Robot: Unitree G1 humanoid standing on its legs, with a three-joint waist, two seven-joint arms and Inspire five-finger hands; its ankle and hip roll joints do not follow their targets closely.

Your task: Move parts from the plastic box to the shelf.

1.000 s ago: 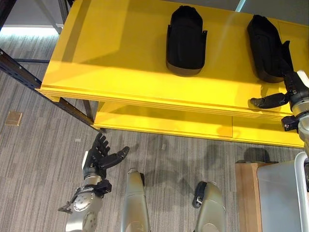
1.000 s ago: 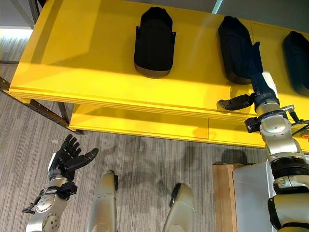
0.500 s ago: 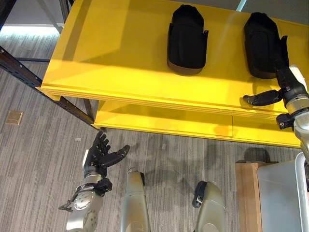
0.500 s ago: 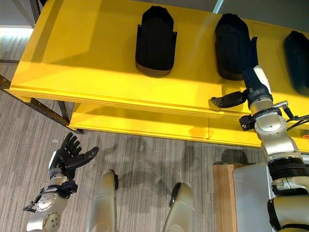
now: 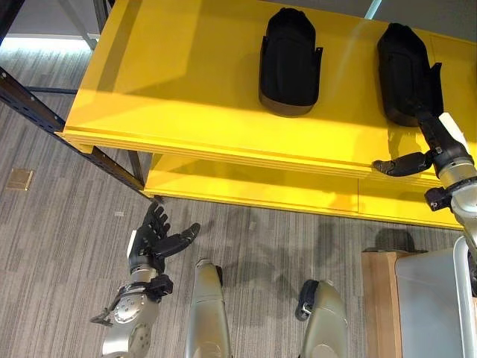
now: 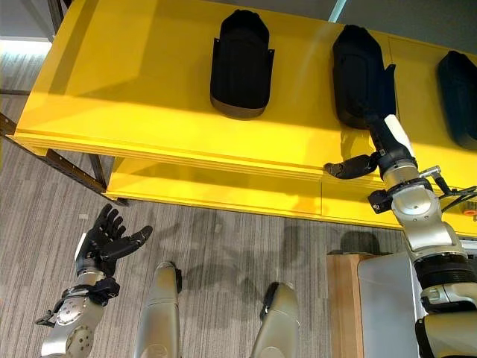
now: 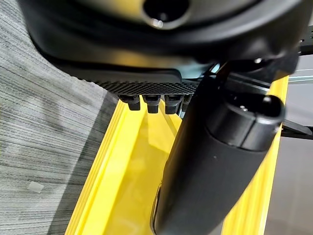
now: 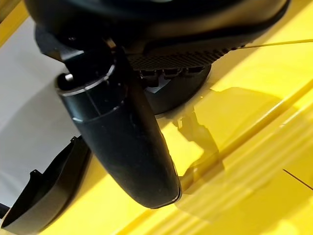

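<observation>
Parts on the yellow shelf [image 6: 134, 82], top board, three black moulded shells side by side. Middle part [image 6: 359, 76] lying flat, long axis running front to back across the board, rounded narrow end toward the rear, broader open end toward the front edge. Left part [image 6: 241, 64] set the same way, well apart from the middle one, its tan-edged open end facing the front lip. Third part [image 6: 456, 97] further right, cut by the picture edge, same front-to-back lie as far as can be told.

Right hand [image 6: 387, 134] reaching up over the shelf's front edge, fingers straight and extended toward the front end of the middle part, at or just short of it; contact cannot be told. Thumb spread out sideways, lying low over the board near the lip. Nothing held. Right wrist view: fingers straight toward one dark part, another part [image 8: 46, 188] off to the side on the yellow board.

Left hand [image 5: 153, 240] high over the grey striped carpet [image 5: 52, 246], well apart from the shelf, fingers splayed and relaxed, empty.

Lower yellow board beneath the top one. Pale plastic box [image 6: 387, 306] at lower right, on a wooden stand [image 6: 343, 298].
</observation>
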